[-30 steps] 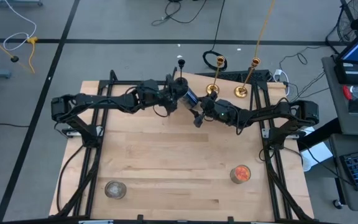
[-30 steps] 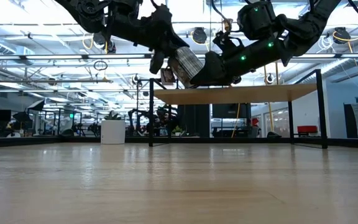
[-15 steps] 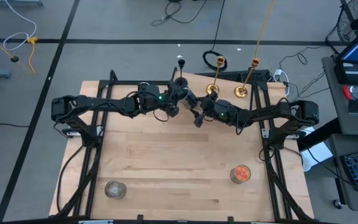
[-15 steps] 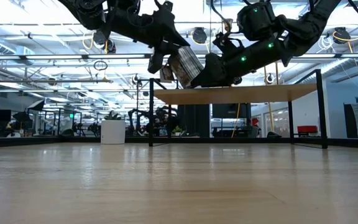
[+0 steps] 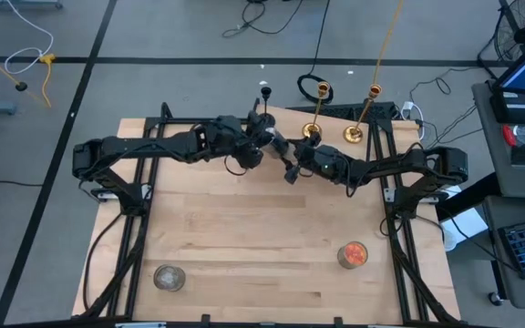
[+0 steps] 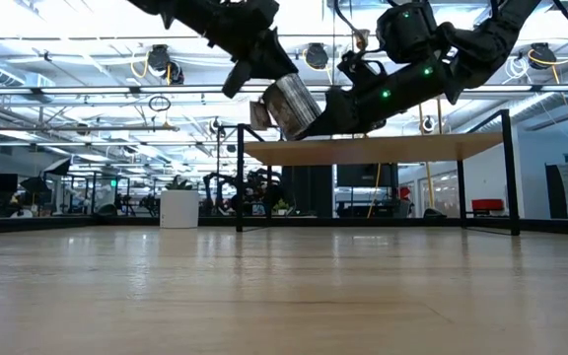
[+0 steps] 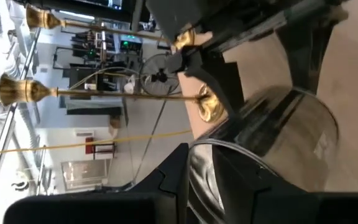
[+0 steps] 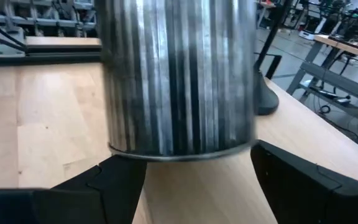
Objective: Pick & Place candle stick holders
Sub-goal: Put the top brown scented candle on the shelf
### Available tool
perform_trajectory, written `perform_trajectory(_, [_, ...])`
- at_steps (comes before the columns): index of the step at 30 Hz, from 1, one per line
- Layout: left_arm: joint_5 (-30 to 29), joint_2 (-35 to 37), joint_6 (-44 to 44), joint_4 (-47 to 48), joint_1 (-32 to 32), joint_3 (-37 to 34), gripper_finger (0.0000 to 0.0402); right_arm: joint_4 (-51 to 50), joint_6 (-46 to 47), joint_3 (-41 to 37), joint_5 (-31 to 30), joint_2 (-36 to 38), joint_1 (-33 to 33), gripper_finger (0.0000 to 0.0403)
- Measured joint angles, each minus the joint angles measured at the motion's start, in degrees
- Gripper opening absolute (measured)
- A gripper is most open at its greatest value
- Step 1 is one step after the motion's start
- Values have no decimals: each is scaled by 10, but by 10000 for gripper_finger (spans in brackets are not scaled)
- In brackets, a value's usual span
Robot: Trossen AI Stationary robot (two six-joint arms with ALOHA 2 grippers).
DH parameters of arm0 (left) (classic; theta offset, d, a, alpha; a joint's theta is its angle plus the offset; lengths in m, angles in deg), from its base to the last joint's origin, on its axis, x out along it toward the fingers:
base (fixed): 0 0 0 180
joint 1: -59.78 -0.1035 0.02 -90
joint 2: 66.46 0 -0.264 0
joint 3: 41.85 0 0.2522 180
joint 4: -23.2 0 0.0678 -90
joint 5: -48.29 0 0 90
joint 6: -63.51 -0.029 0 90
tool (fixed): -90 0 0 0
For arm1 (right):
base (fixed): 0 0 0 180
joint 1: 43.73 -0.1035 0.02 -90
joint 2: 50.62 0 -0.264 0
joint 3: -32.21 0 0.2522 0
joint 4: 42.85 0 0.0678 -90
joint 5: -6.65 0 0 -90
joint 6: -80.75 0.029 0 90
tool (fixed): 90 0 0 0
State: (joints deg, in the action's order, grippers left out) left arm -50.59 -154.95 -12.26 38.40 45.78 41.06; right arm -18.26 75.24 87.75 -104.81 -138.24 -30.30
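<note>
High view: the left gripper (image 5: 264, 146) and right gripper (image 5: 290, 169) meet over the far middle of the wooden bench (image 5: 244, 237); a hand-over looks under way, so one should let go only once the other grips firmly.

Low view: the ribbed silvery metal cup (image 6: 286, 102) hangs well above the bench, its long axis tilted.

Left wrist view: whether its fingers are clamped I cannot tell.

Right wrist view: the right fingers (image 8: 303, 180) stand apart beside the cup's rim.
</note>
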Motion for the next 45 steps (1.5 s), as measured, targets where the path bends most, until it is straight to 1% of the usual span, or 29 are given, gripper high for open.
perform_trajectory(4, [3,0,2,-2,0,1,81,-1,-2,0,-1,0,0,283])
perform_trajectory(8, [3,-2,13,2,-3,2,81,-2,-9,0,-27,0,0,283])
perform_trajectory(10, [3,-4,15,0,-5,2,81,-1,-9,0,-27,0,0,283])
perform_trajectory(16, [19,-3,27,0,-30,2,81,45,-1,0,-29,0,0,283])
perform_trajectory(21, [37,-3,58,-1,-54,3,81,60,0,0,-65,0,0,283])
perform_trajectory(24, [62,-3,61,-2,-59,3,81,60,-1,0,-71,0,0,283])
perform_trajectory(26, [69,-3,61,-2,-59,3,81,56,-1,0,-70,0,1,283])
perform_trajectory(32, [73,-14,74,-16,-58,3,81,45,-16,0,-71,0,1,283])
perform_trajectory(36, [78,-29,70,-32,-54,3,81,15,-12,0,-76,0,1,283])
perform_trajectory(40, [68,-35,70,-54,-53,3,81,7,-21,0,-114,0,1,283])
perform_trajectory(45, [64,-35,73,-57,-53,3,81,3,-44,1,-119,0,2,283])
